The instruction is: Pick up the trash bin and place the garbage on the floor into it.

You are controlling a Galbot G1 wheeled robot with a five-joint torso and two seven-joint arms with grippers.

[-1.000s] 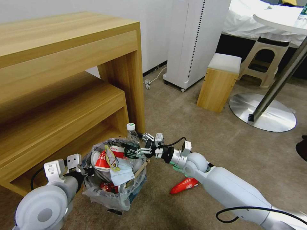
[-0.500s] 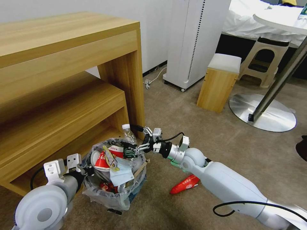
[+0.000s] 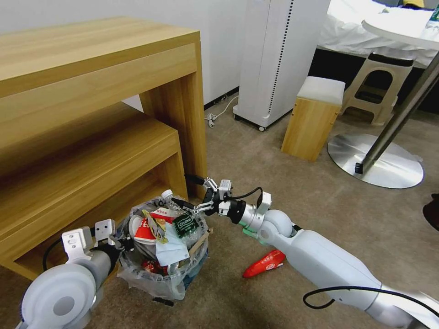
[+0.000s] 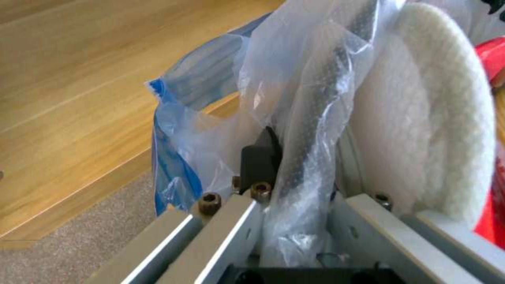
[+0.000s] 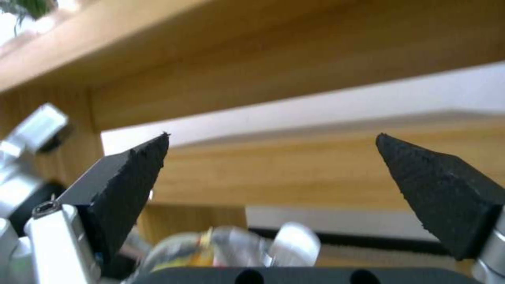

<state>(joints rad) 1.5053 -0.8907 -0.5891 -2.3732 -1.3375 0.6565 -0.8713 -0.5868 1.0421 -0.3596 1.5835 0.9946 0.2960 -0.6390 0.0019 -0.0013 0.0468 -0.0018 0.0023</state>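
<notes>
The trash bin [image 3: 153,279], lined with crinkly clear plastic, sits on the beige carpet floor [image 3: 274,192] by the desk leg, heaped with garbage. A small bottle [image 3: 177,214] lies tilted on top of the heap beside a red-white packet [image 3: 145,228] and a pale blue mask [image 3: 171,250]. My right gripper [image 3: 184,191] hovers open just above the bin's far rim, its black fingertips [image 5: 134,173] wide apart over the bottle [image 5: 247,246]. My left gripper [image 3: 120,242] is shut on the bin's near rim; its pad [image 4: 260,157] pinches the bag next to a white slipper [image 4: 436,118]. A red packet [image 3: 264,265] lies on the carpet under my right arm.
A wooden desk [image 3: 91,68] with a low shelf [image 3: 91,155] stands close behind the bin. Farther back are a white appliance [image 3: 279,59], a wooden stool [image 3: 313,116], a plastic stool [image 3: 375,89] and a round metal table base [image 3: 375,167].
My right gripper has opened and let go of the bottle. The bottle, upright in its grip a second ago, has tipped over onto the heap in the bin. The left arm has not moved.
</notes>
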